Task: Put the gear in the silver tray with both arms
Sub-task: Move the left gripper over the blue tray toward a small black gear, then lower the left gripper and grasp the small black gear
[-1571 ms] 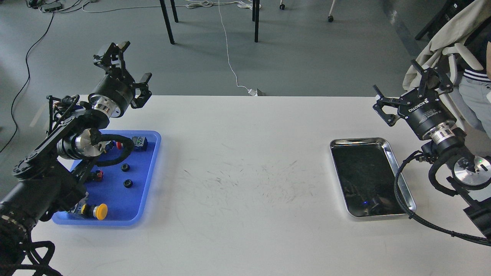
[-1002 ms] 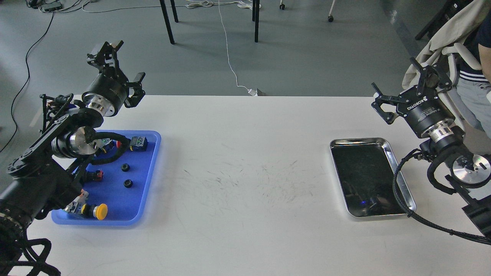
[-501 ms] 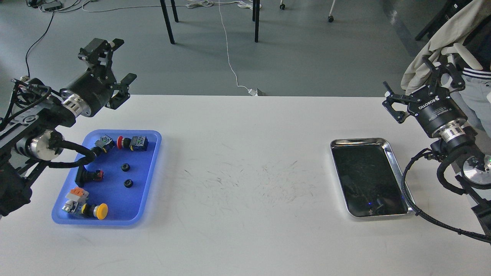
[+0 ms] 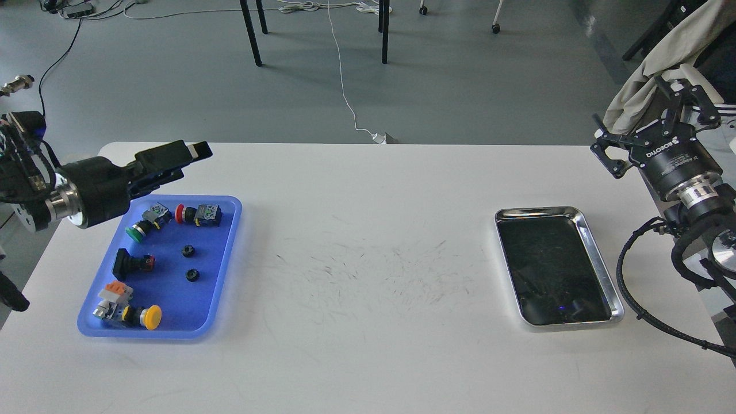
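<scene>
Room: grey floor beyond desk w/ black chair legs (image 4: 250, 31) and white cable (image 4: 343, 86) trailing toward far edge.
Desk: white rectangular table (image 4: 368, 259), scuffed w/ dark marks mid-surface.
Silver tray: shiny rectangular stainless-steel tray (image 4: 598, 253) w/ rounded corners and dark mirror bottom, near right edge of desk; nothing in it.
Blue tray: blue rectangular plastic tray (image 4: 218, 270) near left edge of desk, holding small parts.
Parts in blue tray: two small black ring-shaped gears (image 4: 188, 250) one behind the other mid-tray; yellow-capped push button (image 4: 150, 317) at near end; green-capped button (image 4: 137, 232) and red-capped button (image 4: 180, 214) at far end; black-capped switch (image 4: 129, 263) at left side.
Left gripper (image 4: 190, 156): over far-left corner of desk, just past blue tray's far end, seen side-on; can't tell if fingers are apart or together; holds nothing visible.
Right gripper (image 4: 647, 123): above far-right corner of desk, beyond silver tray, fingers spread wide, holding nothing.
Right-side bkgd: beige cloth (image 4: 650, 75) draped behind right gripper.
</scene>
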